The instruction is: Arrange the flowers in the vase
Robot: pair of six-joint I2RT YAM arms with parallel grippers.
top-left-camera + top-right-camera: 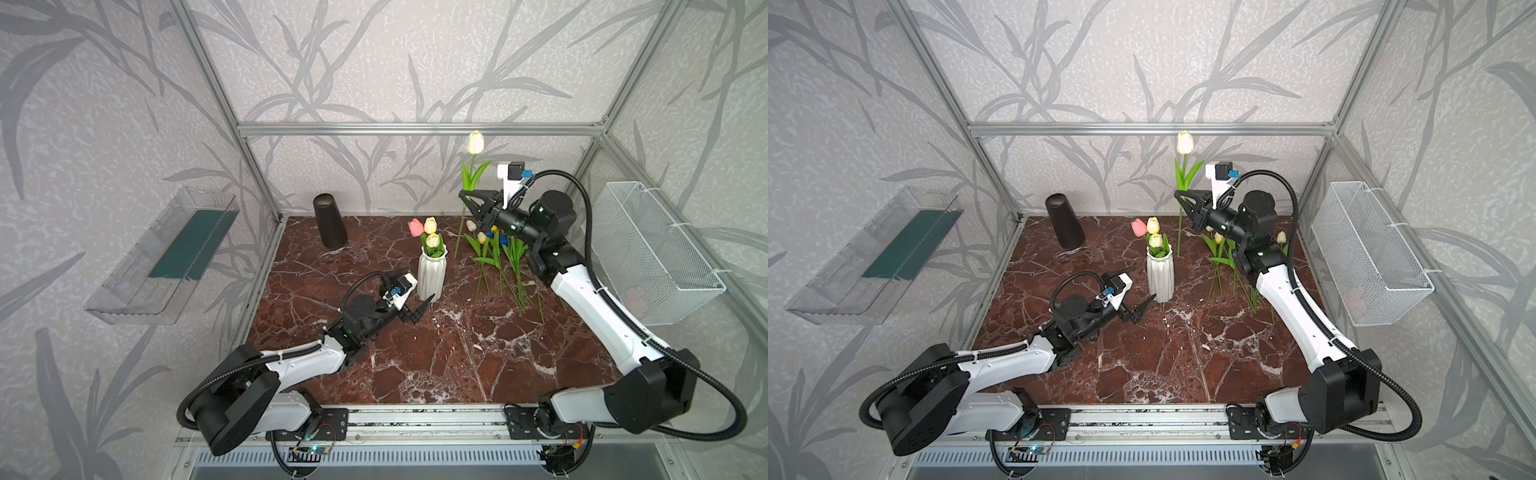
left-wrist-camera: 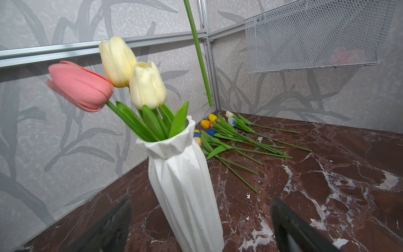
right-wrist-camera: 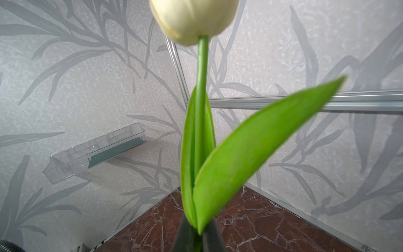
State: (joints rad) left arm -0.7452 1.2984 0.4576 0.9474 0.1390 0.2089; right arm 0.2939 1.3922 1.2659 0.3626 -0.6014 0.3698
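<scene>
Nearest: left gripper (image 1: 1137, 287), well above the table (image 1: 415, 365), jaws spread wide and holding nothing. Its wrist view shows the black fingers (image 2: 290, 227) standing to either side of the foot of the vase (image 1: 432, 274); whether they touch it I cannot tell.

White ribbed vase, upright, mid-table. Three flowers already in it: pink tulip (image 1: 415, 227), leaning left, and two cream tulips (image 1: 430, 225) beside it.

Right gripper (image 1: 463, 194), raised at the far right, pinched tight on the stem of a fourth cream tulip (image 1: 475, 142). Held upright, head high against the far wall, leaves just above the jaws. The stem's lower end hangs right of the vase and clear of the table.

Loose tulips (image 2: 229, 135) lie in a heap on the table at the far right, partly under the right arm. Heads are yellow, orange, blue and white; stems point toward the near side.

Further out: dark tapered cup (image 1: 329, 222) at the far left, clear tray (image 1: 166, 257) on the left wall, wire basket (image 1: 656, 249) on the right wall.
</scene>
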